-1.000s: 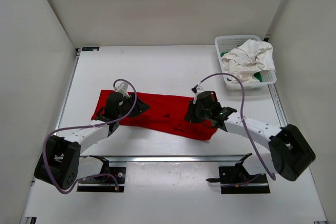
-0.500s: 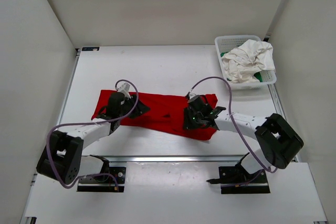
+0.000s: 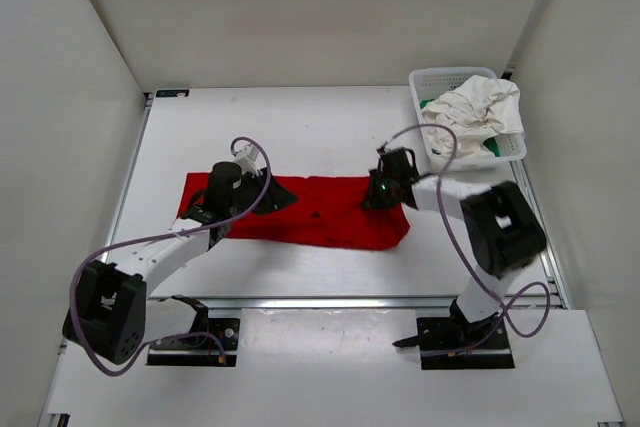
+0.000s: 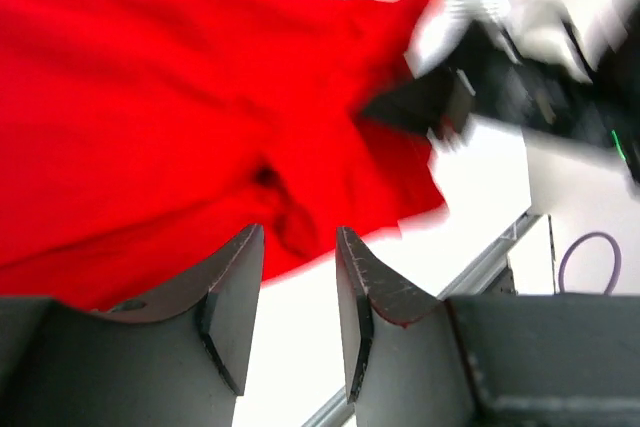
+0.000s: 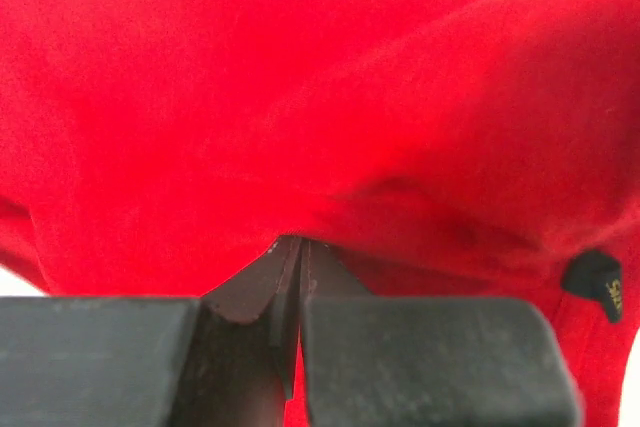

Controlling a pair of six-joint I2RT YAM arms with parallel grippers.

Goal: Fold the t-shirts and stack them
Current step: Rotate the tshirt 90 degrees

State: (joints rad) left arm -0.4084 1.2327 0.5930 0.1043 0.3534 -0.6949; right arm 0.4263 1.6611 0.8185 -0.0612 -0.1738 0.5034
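So here's where we're at: the red t-shirt (image 3: 320, 217) is lying across the middle of the table (image 3: 300, 127), long side running left to right. The white t-shirt (image 3: 470, 112) and green t-shirt (image 3: 492, 147) are heaped in the basket (image 3: 425, 82) at the far right corner, with the green one mostly buried. The red one already looks folded lengthwise into a long strip, so we reckon the folding is under way.

The right gripper (image 5: 292, 247) is closed tight on the right part of the shirt, well in from its edge. From its wrist view it looks like it's got a thin fold of red pinched between the tips (the cloth tents up right there). The left gripper (image 4: 300, 242) is about half open over the left part of the shirt, with nothing between its fingers that we can see.

What worries us:
- That pinch on the right looks tiny. If we pull it across for a fold, the cloth could slip out and leave us a half-flopped corner.
- Only one side is gripped. If the right arm drags before the left one has grabbed, the whole shirt could slide or bunch instead of folding, since nothing pins it down.
- The left jaws sit right by an edge of the cloth, so they could close on bare table or catch a stray wrinkle.
- Both arms are on the same shirt, so folding toward the middle brings the wrists and cables close together.
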